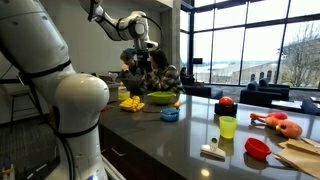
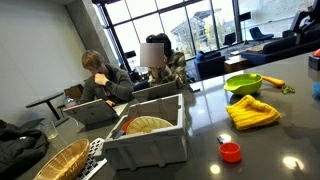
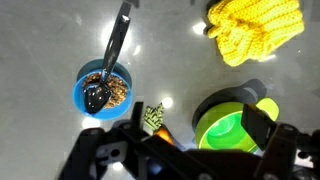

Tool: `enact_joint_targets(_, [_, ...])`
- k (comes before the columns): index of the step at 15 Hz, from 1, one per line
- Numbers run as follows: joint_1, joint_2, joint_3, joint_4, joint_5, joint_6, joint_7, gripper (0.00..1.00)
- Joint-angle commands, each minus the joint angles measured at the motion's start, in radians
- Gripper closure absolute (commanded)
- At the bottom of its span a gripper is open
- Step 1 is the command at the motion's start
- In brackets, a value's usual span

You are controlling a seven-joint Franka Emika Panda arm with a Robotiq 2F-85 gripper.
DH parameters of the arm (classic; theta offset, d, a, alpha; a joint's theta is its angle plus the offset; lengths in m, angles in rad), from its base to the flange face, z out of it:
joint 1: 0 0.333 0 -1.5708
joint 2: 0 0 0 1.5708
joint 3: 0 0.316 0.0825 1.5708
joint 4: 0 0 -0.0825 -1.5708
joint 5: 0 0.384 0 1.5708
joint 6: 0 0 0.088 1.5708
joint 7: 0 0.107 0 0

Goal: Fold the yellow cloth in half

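Note:
The yellow cloth (image 3: 255,28) lies rumpled and flat on the dark counter, at the top right of the wrist view. It shows in both exterior views (image 1: 131,102) (image 2: 252,112), next to the lime-green bowl (image 2: 243,83). My gripper (image 3: 198,121) is open and empty. It hangs high above the counter (image 1: 147,45), over the green bowl (image 3: 235,125) and apart from the cloth.
A blue bowl (image 3: 103,90) with a black spoon and a small toy carrot (image 3: 152,117) sit near the green bowl. A grey bin (image 2: 150,135), a wicker basket (image 2: 60,160) and a small red cup (image 2: 231,151) stand on the counter. A yellow-green cup (image 1: 228,126) stands further along.

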Motion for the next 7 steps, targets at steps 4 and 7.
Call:
enact_joint_targets(4, [-0.02,-0.004,0.006,-0.009,0.032,-0.017,-0.164,0.0])
enact_joint_targets(7, [-0.003,-0.002,0.018,-0.016,0.04,-0.018,-0.187,0.0])
